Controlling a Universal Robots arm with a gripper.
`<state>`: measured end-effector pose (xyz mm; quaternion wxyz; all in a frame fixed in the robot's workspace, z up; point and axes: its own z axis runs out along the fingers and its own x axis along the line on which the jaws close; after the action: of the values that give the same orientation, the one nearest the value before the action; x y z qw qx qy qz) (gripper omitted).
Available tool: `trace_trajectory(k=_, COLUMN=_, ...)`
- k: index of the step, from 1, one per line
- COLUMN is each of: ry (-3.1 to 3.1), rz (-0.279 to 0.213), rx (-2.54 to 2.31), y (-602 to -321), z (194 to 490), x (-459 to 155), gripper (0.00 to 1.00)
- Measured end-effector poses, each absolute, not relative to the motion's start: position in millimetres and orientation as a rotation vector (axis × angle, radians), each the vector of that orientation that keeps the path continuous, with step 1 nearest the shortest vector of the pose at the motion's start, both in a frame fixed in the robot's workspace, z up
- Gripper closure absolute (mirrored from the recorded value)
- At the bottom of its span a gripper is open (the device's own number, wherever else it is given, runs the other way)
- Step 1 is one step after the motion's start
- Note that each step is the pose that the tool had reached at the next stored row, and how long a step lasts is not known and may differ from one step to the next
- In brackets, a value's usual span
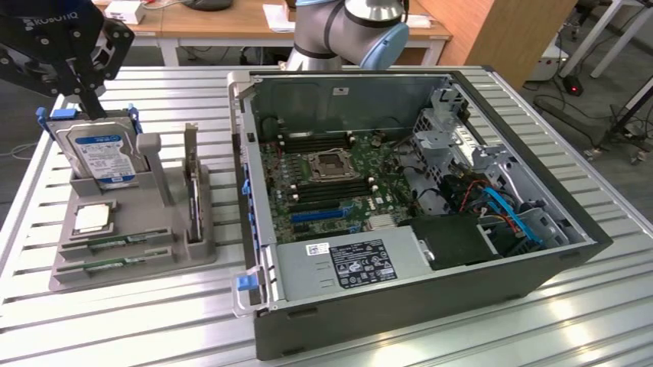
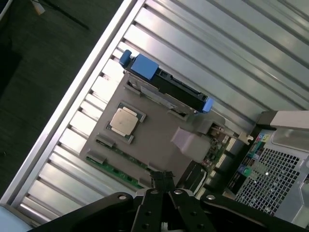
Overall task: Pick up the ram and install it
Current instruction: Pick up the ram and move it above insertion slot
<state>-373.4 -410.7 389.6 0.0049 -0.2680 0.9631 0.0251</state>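
Two green ram sticks (image 1: pixel 115 243) lie flat in slots at the near end of a grey holder (image 1: pixel 153 264) on the exterior view's left. In the wrist view a ram stick (image 2: pixel 115 170) runs along the holder's edge, just beside my fingertips. My gripper (image 1: pixel 92 105) hangs high above the holder's middle, on the ram side of the hard drive. Its black fingers are shut together with nothing between them, and the wrist view shows the same of the gripper (image 2: pixel 164 180). The open computer case (image 1: pixel 571 229) lies to the exterior view's right, its motherboard (image 1: pixel 342 187) exposed.
The holder also carries an upright silver hard drive with a blue label (image 1: pixel 104 157), a square silver processor (image 1: pixel 92 218) and an upright card (image 1: pixel 192 180). A power supply (image 1: pixel 352 260) and cables fill the case's near end. The slatted metal table (image 1: pixel 122 321) surrounds everything.
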Motion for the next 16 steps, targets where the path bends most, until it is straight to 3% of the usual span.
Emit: trace_trajectory(k=16, ry=2.926, rz=0.08, rx=-1.129, y=-410.7, z=389.5, x=-373.4, gripper=0.91)
